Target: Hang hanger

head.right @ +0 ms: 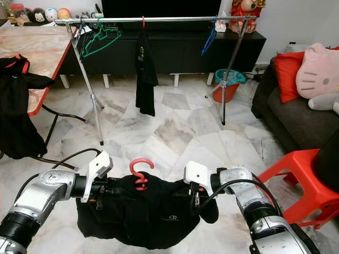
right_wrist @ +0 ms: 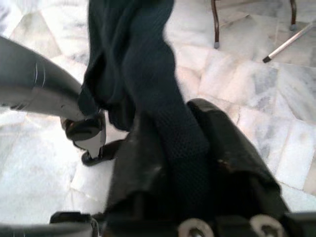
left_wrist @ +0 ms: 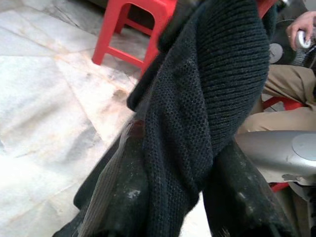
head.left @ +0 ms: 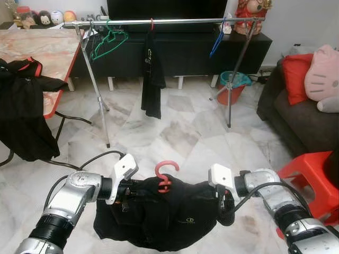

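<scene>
A black shirt point(head.left: 159, 217) on a red hanger point(head.left: 164, 174) hangs low before me, held between both arms. My left gripper point(head.left: 126, 191) is shut on the shirt's left shoulder; in the left wrist view the black knit cloth point(left_wrist: 197, 108) is pinched between its fingers point(left_wrist: 123, 197). My right gripper point(head.left: 220, 200) is shut on the right shoulder, with cloth point(right_wrist: 173, 138) between its fingers point(right_wrist: 227, 153). The silver clothes rail point(head.left: 169, 22) stands across the room, some way ahead. It carries a green hanger point(head.left: 108, 42), a black garment point(head.left: 152, 79) on a red hook and a blue hanger point(head.left: 216, 42).
A marble-top table point(head.left: 37, 47) with a black and red jacket point(head.left: 21, 106) draped over it stands at left. A red plastic stool point(head.left: 312, 174) and a dark sofa point(head.left: 296, 116) with cushions are at right. A bucket point(head.left: 232, 87) sits behind the rail. A person's legs point(left_wrist: 281, 98) are seen in the left wrist view.
</scene>
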